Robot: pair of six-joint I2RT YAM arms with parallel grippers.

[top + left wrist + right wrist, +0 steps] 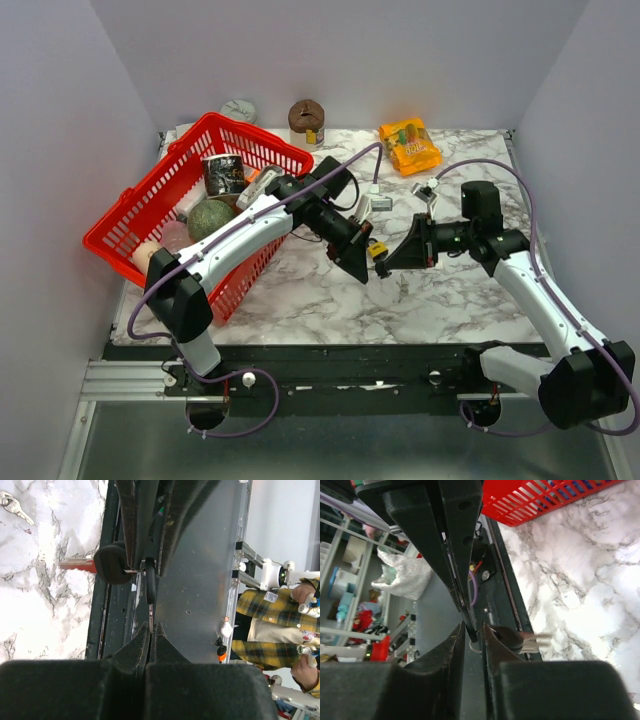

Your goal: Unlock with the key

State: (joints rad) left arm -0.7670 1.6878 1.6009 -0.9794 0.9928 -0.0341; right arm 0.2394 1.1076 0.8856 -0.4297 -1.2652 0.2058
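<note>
My two grippers meet tip to tip over the middle of the marble table. The left gripper is shut on the thin blade of a key, seen edge-on. That key's dark head sits between the fingers of my right gripper, which stands open a little with a gap on each side. A ring links it to a second black-headed key with a red tag, hanging beside the right fingers. No lock can be made out for certain.
A red basket with a can and other items lies tilted under the left arm. A small silver metal piece lies behind the grippers, and a loose silver key rests on the marble. An orange snack bag and a brown object are at the back.
</note>
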